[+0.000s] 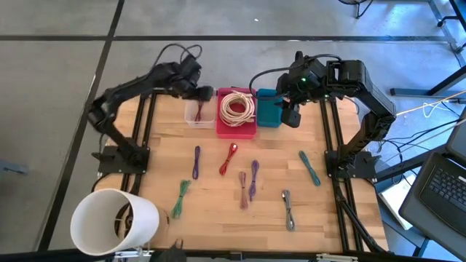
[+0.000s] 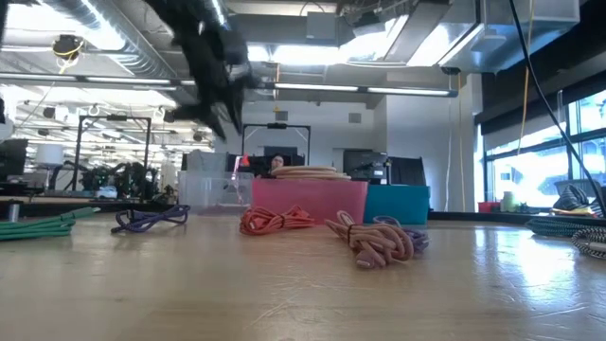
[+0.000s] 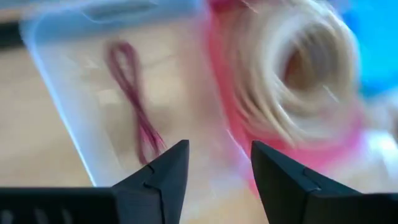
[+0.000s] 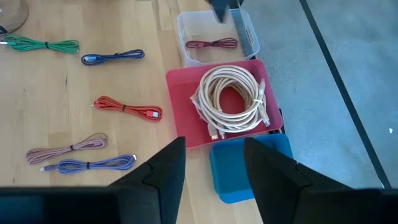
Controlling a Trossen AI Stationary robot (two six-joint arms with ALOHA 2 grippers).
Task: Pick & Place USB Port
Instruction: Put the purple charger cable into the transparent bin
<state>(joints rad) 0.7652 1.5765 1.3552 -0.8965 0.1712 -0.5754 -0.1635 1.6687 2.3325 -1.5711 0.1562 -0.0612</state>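
Maroon cable (image 3: 132, 99) lies in the clear tub (image 3: 68, 124); our left gripper (image 3: 214, 163), spread and empty, is already well clear of the rim.

A thin maroon cable (image 4: 211, 43), bundled into a slim loop pinched at its middle, lies flat on the floor of the clear plastic bin (image 4: 245, 31) at the far edge of the worktop (image 1: 218, 167), just left of the pink tray (image 1: 237, 129).
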